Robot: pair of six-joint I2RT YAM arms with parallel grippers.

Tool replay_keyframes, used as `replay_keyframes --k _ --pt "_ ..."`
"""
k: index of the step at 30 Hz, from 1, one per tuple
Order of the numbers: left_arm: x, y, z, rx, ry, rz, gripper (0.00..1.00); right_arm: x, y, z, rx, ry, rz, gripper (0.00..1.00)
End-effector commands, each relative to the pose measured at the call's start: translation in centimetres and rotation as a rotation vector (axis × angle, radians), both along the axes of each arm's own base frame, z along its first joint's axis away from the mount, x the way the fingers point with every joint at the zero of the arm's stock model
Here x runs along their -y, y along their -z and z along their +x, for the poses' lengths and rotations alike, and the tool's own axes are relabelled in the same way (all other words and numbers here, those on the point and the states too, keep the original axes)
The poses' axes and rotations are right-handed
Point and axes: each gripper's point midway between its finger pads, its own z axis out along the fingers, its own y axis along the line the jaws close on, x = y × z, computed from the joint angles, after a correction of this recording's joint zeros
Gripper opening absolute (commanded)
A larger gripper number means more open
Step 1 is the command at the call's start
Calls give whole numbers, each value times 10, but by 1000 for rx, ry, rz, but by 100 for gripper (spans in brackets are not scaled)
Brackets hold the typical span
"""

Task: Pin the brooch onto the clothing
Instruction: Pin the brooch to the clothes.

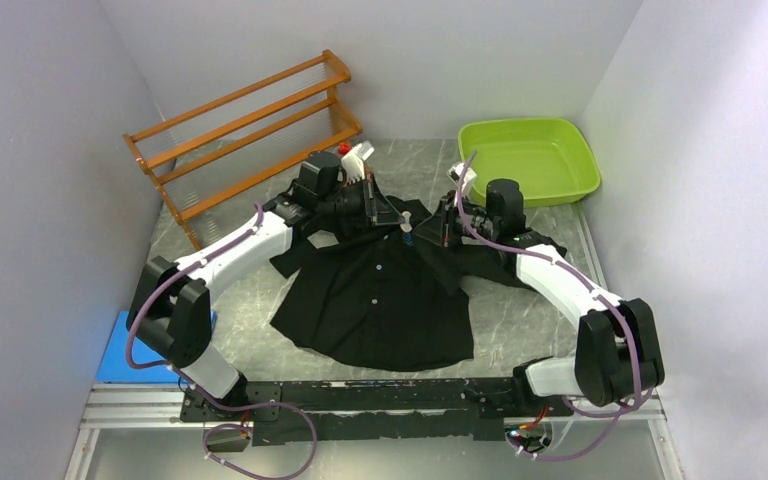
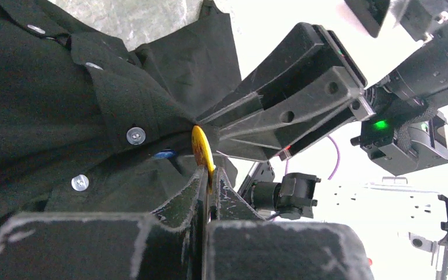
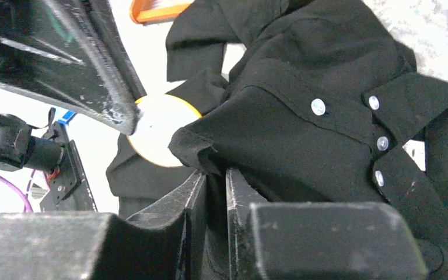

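Observation:
The clothing [image 1: 380,300], a black button-up shirt with pale buttons, lies spread in the middle of the table. Both grippers meet over its collar end. My left gripper [image 2: 213,172] is shut on the edge of the brooch [image 2: 201,149], a round yellow disc held upright against the shirt front [image 2: 52,105]. In the right wrist view the brooch [image 3: 157,131] shows as a pale disc with an orange rim behind a raised fold of the clothing [image 3: 303,134]. My right gripper [image 3: 214,175] is slightly open at that fold. From above, the left gripper [image 1: 395,222] and right gripper [image 1: 422,232] nearly touch.
A wooden rack [image 1: 250,130] stands at the back left. A green tub [image 1: 530,160] sits at the back right. A blue block [image 1: 120,350] lies by the left arm's base. A small red object [image 1: 358,158] rests behind the left gripper.

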Motion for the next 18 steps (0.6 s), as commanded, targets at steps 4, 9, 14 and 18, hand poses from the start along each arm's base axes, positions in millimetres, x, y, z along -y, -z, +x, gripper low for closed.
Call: replay_keyframes --k 4,9,14,18 --pt "9 -54 -21 89 109 -130 3 8 15 14 -73 67 -94 16" --pt "6 -52 -20 105 101 -110 3 4 6 8 -38 26 -68 30" --pt "-1 -37 -17 127 90 -25 3 4 -33 -15 131 -25 9 75" --pt "-7 -28 -17 189 121 18 2 3 -66 -35 267 -74 77 88"
